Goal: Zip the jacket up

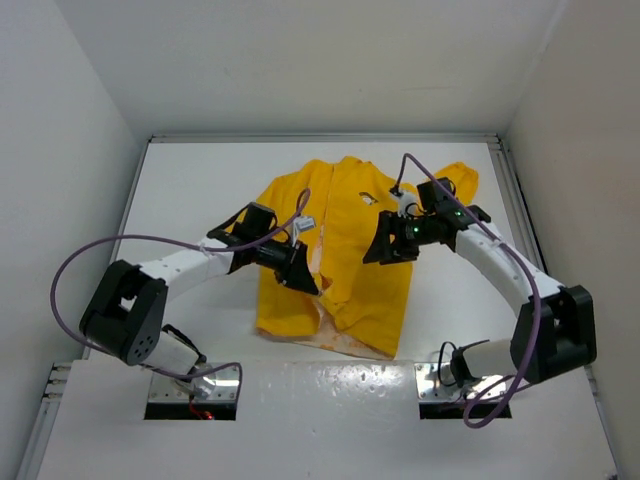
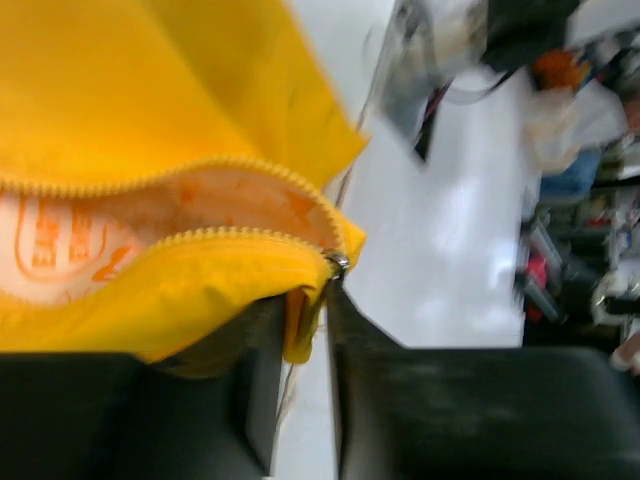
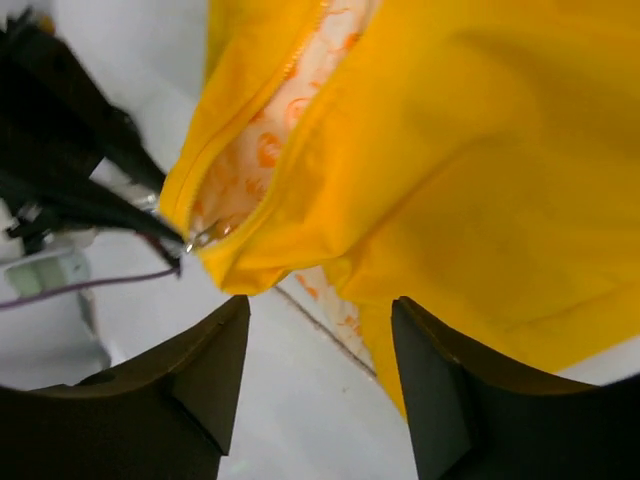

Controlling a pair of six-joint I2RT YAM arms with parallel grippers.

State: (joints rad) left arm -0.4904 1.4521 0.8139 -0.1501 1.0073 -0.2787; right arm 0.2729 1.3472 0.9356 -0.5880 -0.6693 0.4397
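The only writing I can find is inside the jacket [image 1: 345, 255], on its lining [image 2: 200, 205]. In the left wrist view there is an orange print [image 2: 55, 245] of block letters in a rounded outline. The yellow cloth cuts it off and it is too blurred for me to read. From above, a small pale mark [image 1: 368, 198] sits on the jacket's chest, too small to make out.

The jacket lies spread on the white table [image 1: 200, 190], collar at the far side and hem toward the arm bases. Its front is parted along the zip, and pale lining shows at the hem.

My left gripper [image 2: 300, 315] is at the jacket's hem, at the foot of the zip. Its fingers [image 2: 130, 420] stand narrow, with a yellow strip of the hem between them. The silver slider [image 2: 337, 264] sits just above their tips. I cannot tell whether the pads touch the slider itself.

My right gripper [image 3: 320, 310] hangs over the jacket's front on the right arm's side. Its fingers [image 3: 215, 390] are spread wide and hold nothing; between them I see only hem and bare table.

From above, both arms cover parts of the jacket, so I cannot follow the whole zip. A purple cable [image 3: 80, 288] runs beside the jacket. Past the jacket in the left wrist view there is blurred clutter [image 2: 570, 130] I cannot identify.
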